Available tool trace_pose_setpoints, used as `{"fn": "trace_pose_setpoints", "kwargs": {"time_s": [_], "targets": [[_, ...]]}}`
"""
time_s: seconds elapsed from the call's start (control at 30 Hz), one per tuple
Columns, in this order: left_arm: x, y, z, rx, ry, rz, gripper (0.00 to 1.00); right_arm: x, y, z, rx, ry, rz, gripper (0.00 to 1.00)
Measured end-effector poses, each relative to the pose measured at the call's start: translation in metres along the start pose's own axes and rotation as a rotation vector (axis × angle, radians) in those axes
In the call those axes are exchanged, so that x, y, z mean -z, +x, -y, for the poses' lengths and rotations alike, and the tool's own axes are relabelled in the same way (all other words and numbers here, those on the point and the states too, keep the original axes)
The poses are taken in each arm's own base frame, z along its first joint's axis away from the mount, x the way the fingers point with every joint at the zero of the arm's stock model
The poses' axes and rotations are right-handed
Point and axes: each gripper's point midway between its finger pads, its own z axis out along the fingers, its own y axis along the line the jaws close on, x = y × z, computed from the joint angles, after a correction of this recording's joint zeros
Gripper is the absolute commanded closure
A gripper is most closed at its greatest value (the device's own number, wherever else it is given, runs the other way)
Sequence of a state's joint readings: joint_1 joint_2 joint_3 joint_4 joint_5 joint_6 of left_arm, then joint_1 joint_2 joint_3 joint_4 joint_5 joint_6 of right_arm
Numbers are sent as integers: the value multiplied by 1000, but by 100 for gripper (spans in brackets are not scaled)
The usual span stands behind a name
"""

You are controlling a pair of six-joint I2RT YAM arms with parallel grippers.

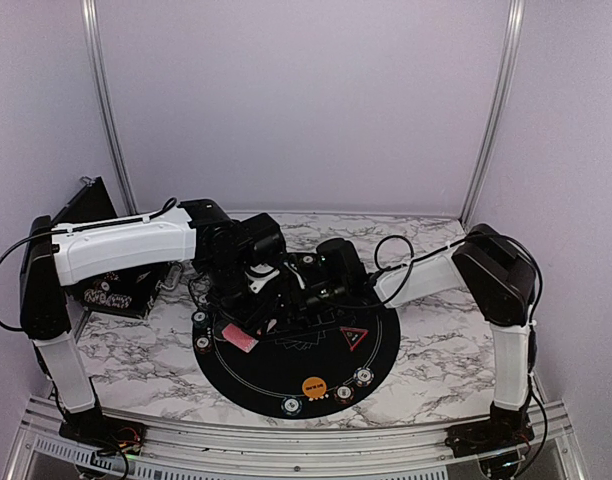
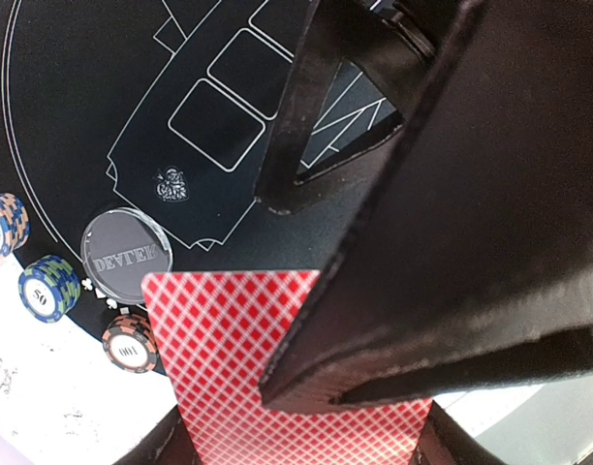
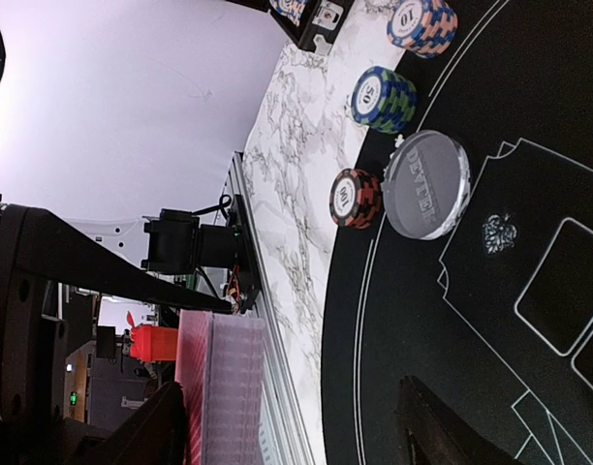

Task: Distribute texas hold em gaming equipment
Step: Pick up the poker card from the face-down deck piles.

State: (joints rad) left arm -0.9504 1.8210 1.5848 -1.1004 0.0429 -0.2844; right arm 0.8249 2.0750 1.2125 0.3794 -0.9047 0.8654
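My left gripper (image 2: 296,453) is shut on a deck of red-backed playing cards (image 2: 219,349), held above the left part of the black mat (image 1: 286,375). My right gripper (image 3: 296,436) is open beside the deck. One of its dark fingers (image 2: 452,242) crosses the top card, and the deck's edge (image 3: 234,387) lies between its fingers. Three striped poker chips (image 3: 356,198) (image 3: 384,97) (image 3: 421,21) and a clear round button disc (image 3: 427,184) sit at the mat's left rim. An orange disc (image 1: 313,384), a red triangle marker (image 1: 354,335) and more chips (image 1: 343,395) lie on the mat's near side.
A dark box (image 1: 116,295) stands on the marble table (image 1: 456,360) at the left, under the left arm. White walls close off the back and sides. A metal rail (image 1: 286,445) runs along the near edge.
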Motion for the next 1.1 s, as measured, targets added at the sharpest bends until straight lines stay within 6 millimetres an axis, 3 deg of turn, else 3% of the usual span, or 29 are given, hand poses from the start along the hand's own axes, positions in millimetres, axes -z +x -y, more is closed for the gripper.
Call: {"fn": "trace_pose_setpoints", "kwargs": {"time_s": [1.1], "targets": [[0, 0, -2, 0, -10, 2, 47, 19, -7, 4, -26, 34, 38, 30]]}}
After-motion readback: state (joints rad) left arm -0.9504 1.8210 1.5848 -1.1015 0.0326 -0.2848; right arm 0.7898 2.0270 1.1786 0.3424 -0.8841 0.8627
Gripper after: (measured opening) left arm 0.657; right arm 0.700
